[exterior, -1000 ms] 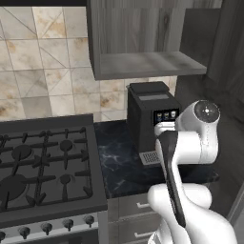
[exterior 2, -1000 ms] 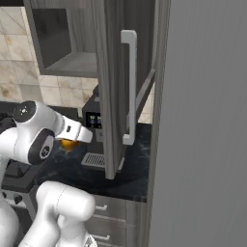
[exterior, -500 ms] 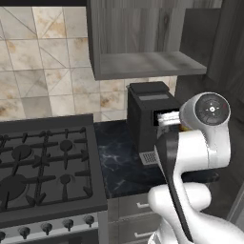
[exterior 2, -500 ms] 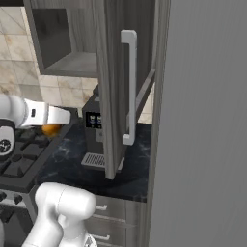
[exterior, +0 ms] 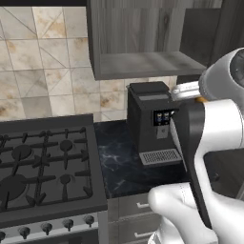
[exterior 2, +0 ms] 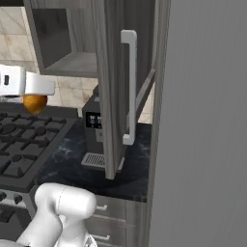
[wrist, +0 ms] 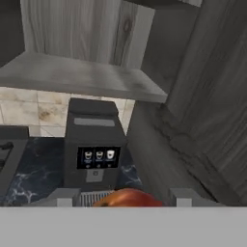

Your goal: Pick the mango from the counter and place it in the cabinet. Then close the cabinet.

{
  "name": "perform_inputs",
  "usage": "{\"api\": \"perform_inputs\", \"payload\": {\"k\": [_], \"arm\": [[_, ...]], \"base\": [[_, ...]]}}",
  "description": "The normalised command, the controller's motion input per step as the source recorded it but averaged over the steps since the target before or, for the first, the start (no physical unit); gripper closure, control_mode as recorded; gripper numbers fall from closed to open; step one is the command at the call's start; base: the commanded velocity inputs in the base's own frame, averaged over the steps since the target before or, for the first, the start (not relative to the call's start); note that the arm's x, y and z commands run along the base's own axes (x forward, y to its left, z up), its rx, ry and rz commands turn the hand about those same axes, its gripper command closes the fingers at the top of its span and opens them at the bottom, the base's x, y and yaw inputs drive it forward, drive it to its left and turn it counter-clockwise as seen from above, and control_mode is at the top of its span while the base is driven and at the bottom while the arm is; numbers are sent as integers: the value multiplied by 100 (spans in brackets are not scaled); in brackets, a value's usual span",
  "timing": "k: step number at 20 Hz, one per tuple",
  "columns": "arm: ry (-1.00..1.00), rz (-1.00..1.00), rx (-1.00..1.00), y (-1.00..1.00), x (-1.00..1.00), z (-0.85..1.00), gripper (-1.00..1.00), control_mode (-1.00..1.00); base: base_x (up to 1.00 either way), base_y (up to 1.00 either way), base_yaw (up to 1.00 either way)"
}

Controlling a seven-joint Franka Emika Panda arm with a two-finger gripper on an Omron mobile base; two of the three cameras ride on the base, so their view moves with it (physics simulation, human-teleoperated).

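While the mango [exterior 2: 34,103] hangs in the air in front of the coffee machine, the gripper [exterior 2: 36,94] has it pinched from above, so the fruit is off the counter [exterior: 126,164] and not in the cabinet [exterior: 143,43] yet. In the hand view the mango [wrist: 128,198] peeks up as an orange-red bump between the two finger tips, and they look closed on it.

The job right now, I think, is to carry the fruit up and onto the grey shelf [wrist: 79,75]. To do that well, the arm should lift first — the shelf sits higher than the top of the black coffee machine [exterior: 152,121], and the mango is lower than the shelf's edge. Then it can slide in over the shelf, staying away from the open door [exterior 2: 113,87] on the side. The hold should stay snug until the fruit is resting on the shelf, because a round mango can roll. It would be best to set it down well back from the front edge, so that the door can swing shut later by its long metal handle [exterior 2: 129,87].

Some things are hard to see. In the left base view the big white arm covers most of the gripper, and only a tiny bit of orange shows beside it. In the hand view only the top of the mango shows; the rest is cut off. The top of the cabinet is cut off too, so I cannot tell if it has more shelves.
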Motion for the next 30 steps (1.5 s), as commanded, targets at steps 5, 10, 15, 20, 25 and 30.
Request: {"api": "perform_inputs", "payload": {"k": [5,10,15,20,25,30], "arm": [[-24,4,0,-3,56,95,100,-100],[-14,7,0,-15,100,17,100,-100],[-4,8,0,-6,100,-15,100,-100],[0,5,1,-10,100,-18,100,-100],[0,1,2,-13,100,-27,100,-100],[0,0,9,-3,100,-35,100,-100]], "base": [[0,0,0],[0,0,0],[0,0,0],[0,0,0],[0,0,0],[0,0,0]]}}
